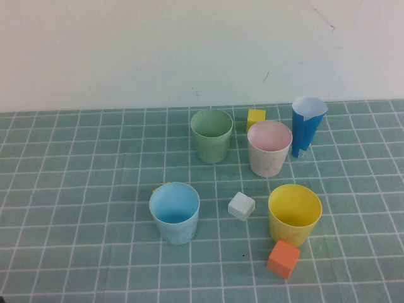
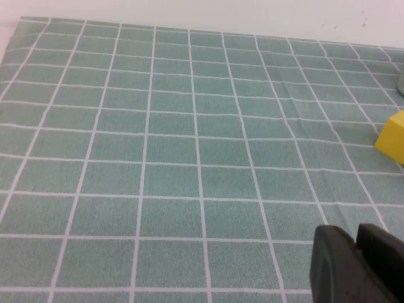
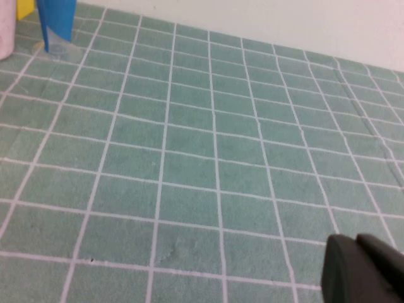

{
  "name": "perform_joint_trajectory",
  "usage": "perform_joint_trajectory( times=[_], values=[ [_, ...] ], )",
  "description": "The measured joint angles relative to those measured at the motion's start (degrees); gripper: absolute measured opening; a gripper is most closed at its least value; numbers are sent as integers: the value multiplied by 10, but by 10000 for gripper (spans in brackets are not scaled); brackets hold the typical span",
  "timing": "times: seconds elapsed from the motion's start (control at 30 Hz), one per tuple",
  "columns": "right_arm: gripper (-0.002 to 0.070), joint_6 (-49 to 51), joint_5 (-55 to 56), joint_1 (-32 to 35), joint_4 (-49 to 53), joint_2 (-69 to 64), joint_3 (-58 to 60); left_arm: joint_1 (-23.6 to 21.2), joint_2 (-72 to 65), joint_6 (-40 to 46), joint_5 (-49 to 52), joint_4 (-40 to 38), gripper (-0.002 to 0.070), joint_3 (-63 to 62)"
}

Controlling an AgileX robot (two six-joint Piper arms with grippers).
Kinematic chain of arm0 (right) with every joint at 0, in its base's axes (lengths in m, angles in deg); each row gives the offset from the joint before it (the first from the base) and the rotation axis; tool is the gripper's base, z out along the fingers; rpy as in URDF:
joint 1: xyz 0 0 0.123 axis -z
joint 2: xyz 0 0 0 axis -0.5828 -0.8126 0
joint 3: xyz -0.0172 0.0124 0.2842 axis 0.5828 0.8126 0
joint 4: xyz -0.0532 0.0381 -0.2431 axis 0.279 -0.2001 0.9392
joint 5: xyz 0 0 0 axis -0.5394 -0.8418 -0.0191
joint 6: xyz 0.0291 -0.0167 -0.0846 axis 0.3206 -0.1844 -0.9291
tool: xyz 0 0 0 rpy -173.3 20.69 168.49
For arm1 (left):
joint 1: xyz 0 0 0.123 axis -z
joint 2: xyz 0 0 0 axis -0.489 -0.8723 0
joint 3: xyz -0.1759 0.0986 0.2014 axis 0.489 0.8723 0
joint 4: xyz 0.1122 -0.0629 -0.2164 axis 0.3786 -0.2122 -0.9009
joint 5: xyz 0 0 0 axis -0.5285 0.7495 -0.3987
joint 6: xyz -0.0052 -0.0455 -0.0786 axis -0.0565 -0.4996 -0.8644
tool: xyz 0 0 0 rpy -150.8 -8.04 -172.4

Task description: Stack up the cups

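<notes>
Left claw (image 2: 355,268) hovered well above bare checked cloth, its dark fingers pressed together; a yellow cube (image 2: 392,137) lay near it. Right claw (image 3: 361,270) hung likewise above open cloth, fingers together, well apart from the dark blue cup (image 3: 57,22). Neither arm appeared in the high view. On the worktop (image 1: 82,189), five open-topped cups stood upright and apart: green cup (image 1: 211,136), pink cup (image 1: 269,148), dark blue cup (image 1: 307,125), light blue cup (image 1: 175,212), yellow cup (image 1: 294,214). A white cube (image 1: 241,206) sat between the front pair; an orange cube (image 1: 283,259) touched the yellow cup's base.
</notes>
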Motion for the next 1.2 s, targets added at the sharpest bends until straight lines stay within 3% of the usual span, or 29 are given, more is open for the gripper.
perform_joint_trajectory(
  times=[0.93,1.2],
  values=[
    [-3,0,0,0,0,0,0,0,0,1,0,0,38,0],
    [-3,0,42,0,0,0,2,0,0,1,-65,0,38,1]
  ],
)
